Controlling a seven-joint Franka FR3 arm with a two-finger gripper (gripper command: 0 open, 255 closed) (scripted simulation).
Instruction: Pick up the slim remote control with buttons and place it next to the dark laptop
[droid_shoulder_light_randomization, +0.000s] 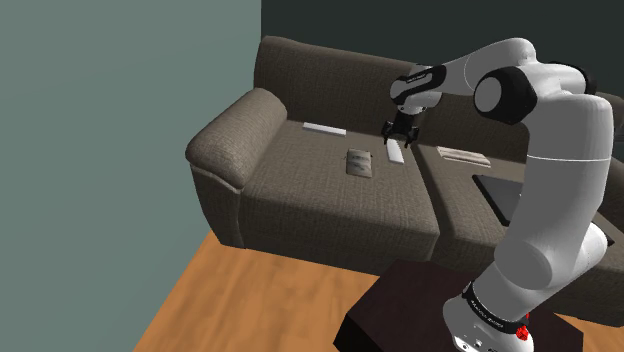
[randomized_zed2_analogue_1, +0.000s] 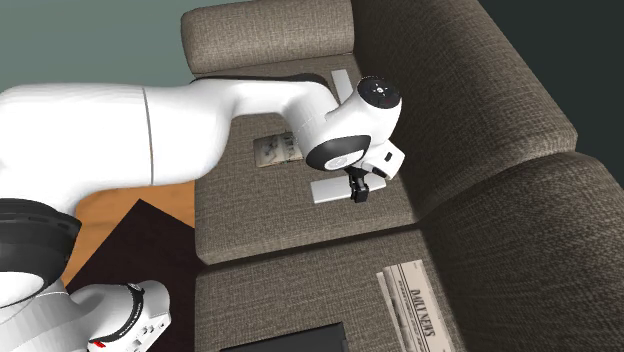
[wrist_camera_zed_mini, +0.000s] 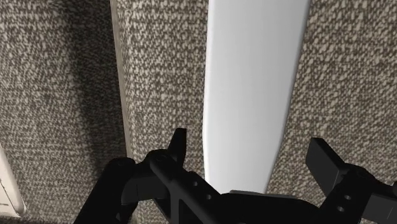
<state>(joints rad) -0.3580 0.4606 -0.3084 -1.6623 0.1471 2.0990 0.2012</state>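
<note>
- the slim white remote (droid_shoulder_light_randomization: 396, 152) lies flat on the sofa (droid_shoulder_light_randomization: 300, 200), on the seat cushion next to the armrest. it sits toward that cushion's back corner, near the seam with the next cushion.
- the jaws hang directly above it, pointing straight down, low over the cushion.
- in the wrist view the remote (wrist_camera_zed_mini: 251, 95) runs lengthwise away from the hand, passing between the two black fingers (wrist_camera_zed_mini: 179, 145). its long axis goes front to back across the seat, square to the line on which the jaws close.
- the jaws are spread apart with one finger on each long side of the remote. a strip of fabric shows between each finger and the remote's edge, so nothing is clamped.
- judgement: the alignment looks right for a pinch across the narrow width. what is left is a short straight descent and then closing.
- the dark laptop (droid_shoulder_light_randomization: 497, 192) lies on the neighbouring cushion, across the seam and nearer that cushion's front edge. the carry should therefore go sideways over the seam.
- a folded newspaper (randomized_zed2_analogue_1: 410, 300) lies by the back edge of the laptop's cushion, and a small booklet (droid_shoulder_light_randomization: 359, 163) lies beside the remote on the armrest side. both are apart from the jaws.
</note>
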